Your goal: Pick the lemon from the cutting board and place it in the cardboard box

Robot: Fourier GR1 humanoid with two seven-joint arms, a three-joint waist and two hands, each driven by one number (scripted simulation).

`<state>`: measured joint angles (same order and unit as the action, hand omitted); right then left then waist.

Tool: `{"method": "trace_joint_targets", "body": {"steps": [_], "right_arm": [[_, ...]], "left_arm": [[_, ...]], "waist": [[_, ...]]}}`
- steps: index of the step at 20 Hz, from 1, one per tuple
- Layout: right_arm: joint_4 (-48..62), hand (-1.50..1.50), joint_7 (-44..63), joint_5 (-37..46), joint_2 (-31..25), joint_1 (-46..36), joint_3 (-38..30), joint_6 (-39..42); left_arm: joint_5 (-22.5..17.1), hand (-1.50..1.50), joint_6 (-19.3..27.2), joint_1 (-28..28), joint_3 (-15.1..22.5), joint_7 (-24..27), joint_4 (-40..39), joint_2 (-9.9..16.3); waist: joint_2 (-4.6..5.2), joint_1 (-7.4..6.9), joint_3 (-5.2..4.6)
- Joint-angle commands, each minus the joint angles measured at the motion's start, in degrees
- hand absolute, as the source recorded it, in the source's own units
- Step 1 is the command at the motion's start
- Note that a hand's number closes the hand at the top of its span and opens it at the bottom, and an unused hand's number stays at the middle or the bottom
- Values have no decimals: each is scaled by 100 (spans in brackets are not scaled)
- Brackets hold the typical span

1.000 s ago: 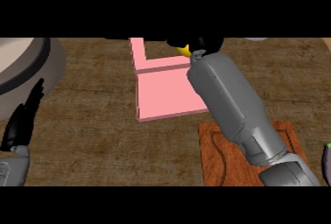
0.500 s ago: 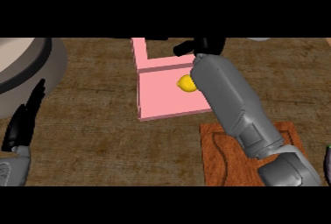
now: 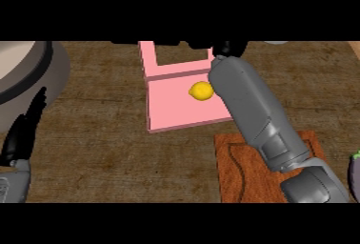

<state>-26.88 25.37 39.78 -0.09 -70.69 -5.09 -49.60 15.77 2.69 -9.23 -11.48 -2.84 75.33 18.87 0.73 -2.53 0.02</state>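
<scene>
Lemon [image 3: 201, 90]: small, light, firm, prone to roll; lies in pink box [image 3: 169, 102], upper centre. Best pinched across its middle. Right robot hand [image 3: 228, 47] at top edge, state untellable; left robot hand [image 3: 21, 133] open, lower left.

Lemon [image 3: 202, 90] lies in the box [image 3: 172, 102]; cutting board [image 3: 235, 167] sits nearer, to its right

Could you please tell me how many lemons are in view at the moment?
1. The lemon lies in the pink box, beside the right forearm. Another could be hidden behind that arm.
</scene>
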Motion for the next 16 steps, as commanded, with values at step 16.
{"method": "trace_joint_targets", "body": {"steps": [16], "right_arm": [[-5500, -150, 631, -280, -839, 3928, 548, 1139]], "left_arm": [[10, 0, 118, 455, -231, -23, 98, -16]], "waist": [[-164, 537, -5]]}}
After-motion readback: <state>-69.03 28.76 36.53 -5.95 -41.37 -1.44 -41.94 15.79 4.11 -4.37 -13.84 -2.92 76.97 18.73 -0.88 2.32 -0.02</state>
